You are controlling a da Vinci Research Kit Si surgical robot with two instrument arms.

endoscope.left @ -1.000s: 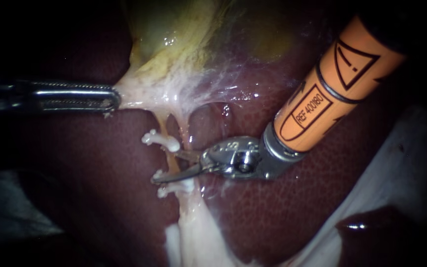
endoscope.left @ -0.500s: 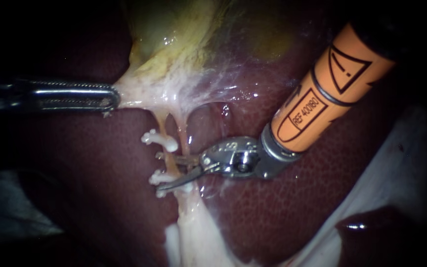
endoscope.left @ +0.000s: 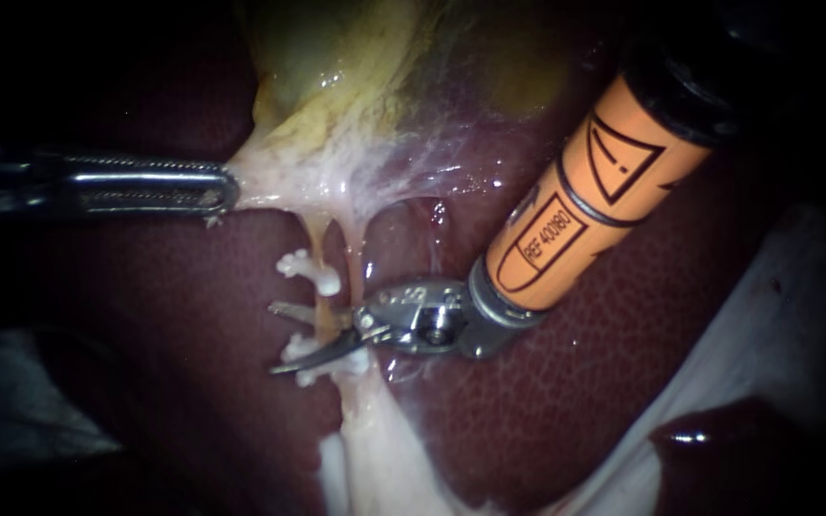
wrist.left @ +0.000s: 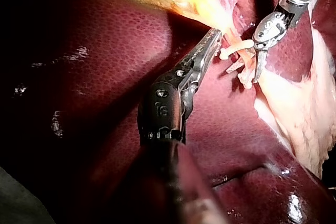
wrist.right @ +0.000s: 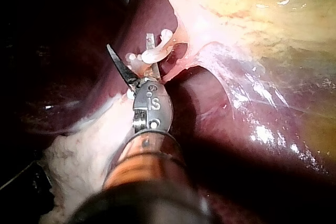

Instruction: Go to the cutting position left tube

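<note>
The left tube (endoscope.left: 320,247) runs down from the gallbladder (endoscope.left: 356,76) and carries three white clips, one upper and two close together below. My right instrument (endoscope.left: 284,338), on an orange shaft, has its two blades open. They straddle the left tube between the clips, one blade above and one below. The right tube (endoscope.left: 354,260) lies just behind the blades' hinge. My left instrument (endoscope.left: 225,191) is shut on pale gallbladder tissue and holds it taut to the left. From the right wrist, the open blades (wrist.right: 134,56) reach around the clipped tube (wrist.right: 157,51).
Dark red liver (endoscope.left: 193,401) lies under everything. A band of pale fatty tissue (endoscope.left: 375,459) runs down from the clips. White cloth (endoscope.left: 767,315) lies at the right edge. In the left wrist view my right instrument's hinge (wrist.left: 268,30) sits just beyond the left instrument's jaws (wrist.left: 212,38).
My right instrument has slid left along the liver. Its open blades, already partly across the left tube, now reach further across it between the clips. The left instrument has held still.
</note>
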